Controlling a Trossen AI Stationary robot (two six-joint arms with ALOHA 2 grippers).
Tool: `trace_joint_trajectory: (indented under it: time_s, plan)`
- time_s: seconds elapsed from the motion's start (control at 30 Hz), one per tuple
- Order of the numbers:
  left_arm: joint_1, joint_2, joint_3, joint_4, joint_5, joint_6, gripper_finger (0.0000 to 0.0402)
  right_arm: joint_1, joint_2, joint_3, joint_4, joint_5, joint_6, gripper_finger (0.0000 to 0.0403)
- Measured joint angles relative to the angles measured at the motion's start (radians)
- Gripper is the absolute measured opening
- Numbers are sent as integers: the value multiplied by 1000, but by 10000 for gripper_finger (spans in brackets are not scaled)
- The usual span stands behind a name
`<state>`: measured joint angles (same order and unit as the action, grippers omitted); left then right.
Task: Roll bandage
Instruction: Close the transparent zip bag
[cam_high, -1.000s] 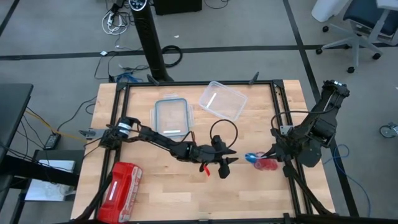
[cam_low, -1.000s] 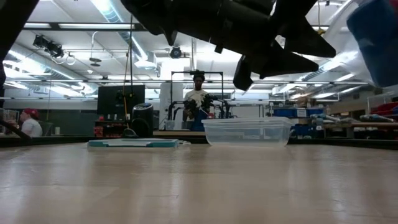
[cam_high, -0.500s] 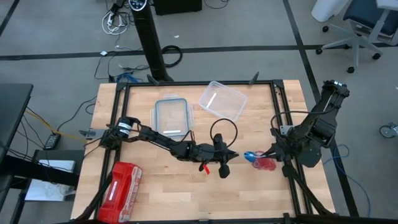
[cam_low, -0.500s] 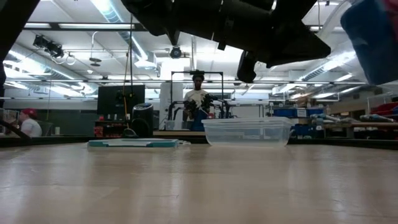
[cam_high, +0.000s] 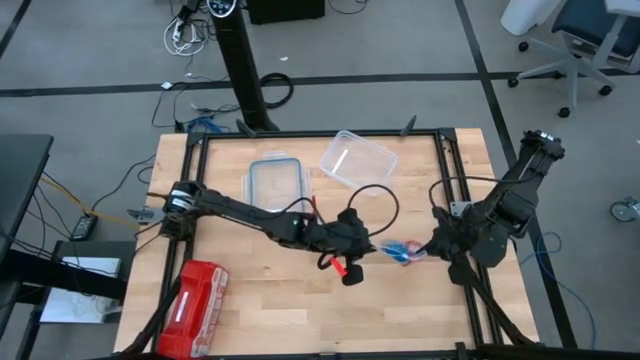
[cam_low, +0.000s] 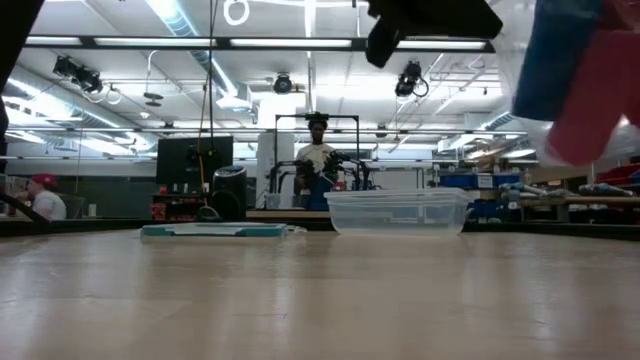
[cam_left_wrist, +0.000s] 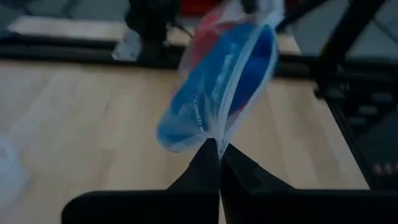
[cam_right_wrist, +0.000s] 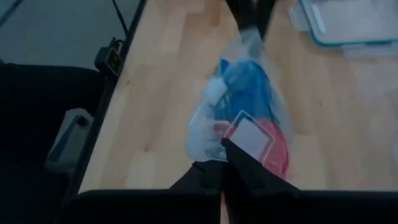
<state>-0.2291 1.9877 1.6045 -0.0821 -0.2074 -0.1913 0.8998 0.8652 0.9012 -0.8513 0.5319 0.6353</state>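
Observation:
The bandage, a bright blue bundle, sits inside a clear plastic bag together with a red roll. The bag hangs in the air between my two grippers, over the right half of the table. My left gripper is shut on one end of the bag, and my right gripper is shut on the opposite end. In the low view the blue and red contents show at the upper right, well above the tabletop. My left gripper pinches a gathered edge of the bag's film between its two fingertips, coming from the table's left and slanting slightly down. The bag is lifted clear of the table. My right gripper pinches the bag's other end, beside a white label, between its fingertips. It comes from the table's right, slanting down, and the bag stretches away from it toward the left gripper.
A clear plastic container and its teal-rimmed lid lie at the table's far middle. A red zip pouch lies at the near left corner. Bare wood lies below and in front of the bag. People stand in the room behind.
My left gripper has shut on the bag's near end, then risen. The bag, held all along by the right gripper, now hangs higher between the two grippers.

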Motion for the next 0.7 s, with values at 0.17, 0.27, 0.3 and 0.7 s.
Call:
trace_joint_trajectory:
  time_s: [0.17,0.27,0.3,0.7]
  plan:
    - [0,-2,127,-243,50,-2,1,-92,0,0,21,37,-56,0]
    - [0,-3,140,-308,51,-3,0,-139,1,0,66,59,-112,0]
    - [0,-1,144,-327,54,-5,0,-150,0,0,83,78,-114,0]
    - [-10,-1,134,-362,77,-27,0,-192,-25,0,191,-58,-246,2]
